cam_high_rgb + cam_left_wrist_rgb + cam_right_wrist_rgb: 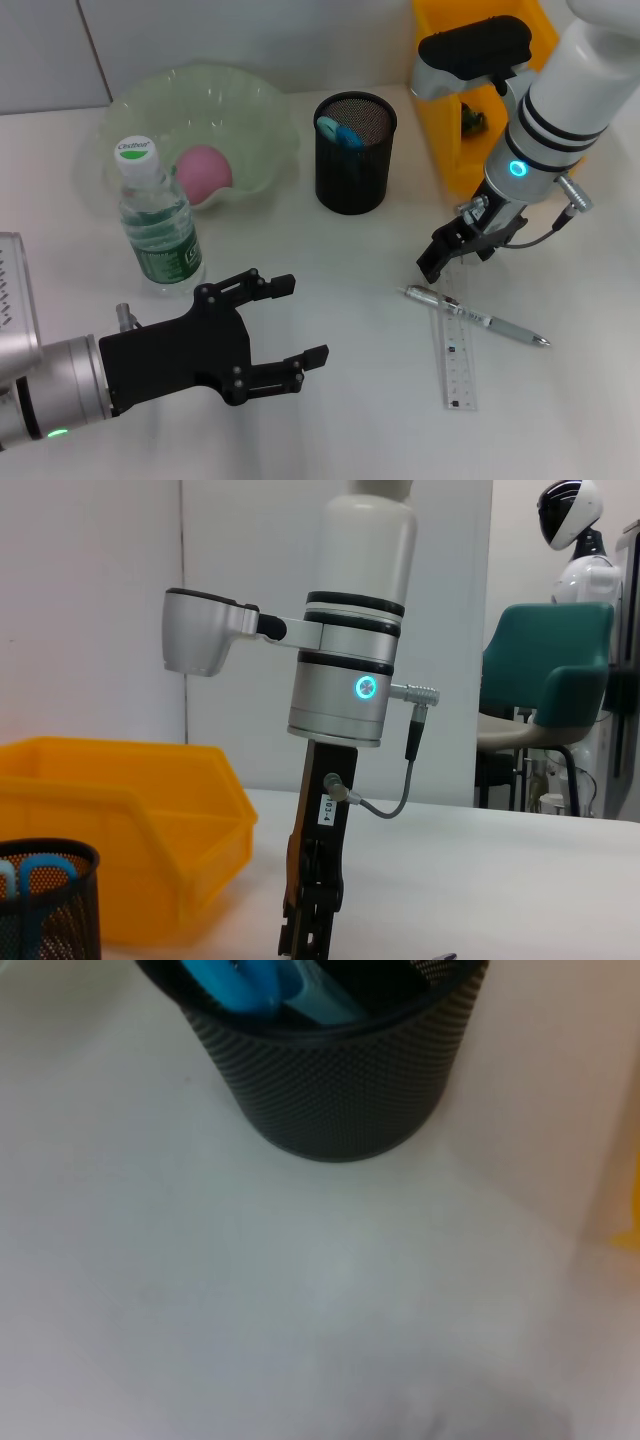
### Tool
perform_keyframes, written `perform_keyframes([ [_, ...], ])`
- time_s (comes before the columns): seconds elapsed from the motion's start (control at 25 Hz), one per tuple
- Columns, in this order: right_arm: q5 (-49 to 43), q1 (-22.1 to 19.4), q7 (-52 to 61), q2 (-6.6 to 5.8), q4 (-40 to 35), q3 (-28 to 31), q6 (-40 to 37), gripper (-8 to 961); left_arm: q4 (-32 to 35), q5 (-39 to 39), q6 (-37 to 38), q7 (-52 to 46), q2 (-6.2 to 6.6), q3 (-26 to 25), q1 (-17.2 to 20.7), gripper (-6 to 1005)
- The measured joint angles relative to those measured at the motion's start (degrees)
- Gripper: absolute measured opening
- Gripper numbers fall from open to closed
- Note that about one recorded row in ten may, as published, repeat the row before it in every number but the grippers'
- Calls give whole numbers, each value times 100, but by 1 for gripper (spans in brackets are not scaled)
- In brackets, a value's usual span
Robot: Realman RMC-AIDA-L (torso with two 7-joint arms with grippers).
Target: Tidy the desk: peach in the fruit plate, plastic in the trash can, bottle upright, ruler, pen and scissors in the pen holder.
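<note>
Head view: right claw [437, 262] above pen [478, 316]

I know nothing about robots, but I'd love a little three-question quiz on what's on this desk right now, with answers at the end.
1. True or false: the peach lies in the plate.
2. Which items lie on the desk near the right claw?
A. pen and ruler
B. scissors and bottle
C. peach and bottle
3. Fill in: the bottle stands ____, cap up.

Key
1. True.
2. A. The pen lies across the ruler's top end; the right claw hangs just above them. The left claw waits open over the middle of the desk.
3. Upright, beside the plate. Blue handles already show in the holder.
</note>
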Motion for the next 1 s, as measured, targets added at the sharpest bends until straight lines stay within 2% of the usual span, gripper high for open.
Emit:
perform_keyframes([
  [0.76,40,4,179,1,-14,112,-135,808,68,-1,-4,-21,-19,15,-9,834],
  [1.0,43,5,189,14,-10,510,-194,808,91,-1,14,-6,-13,36,2,834],
])
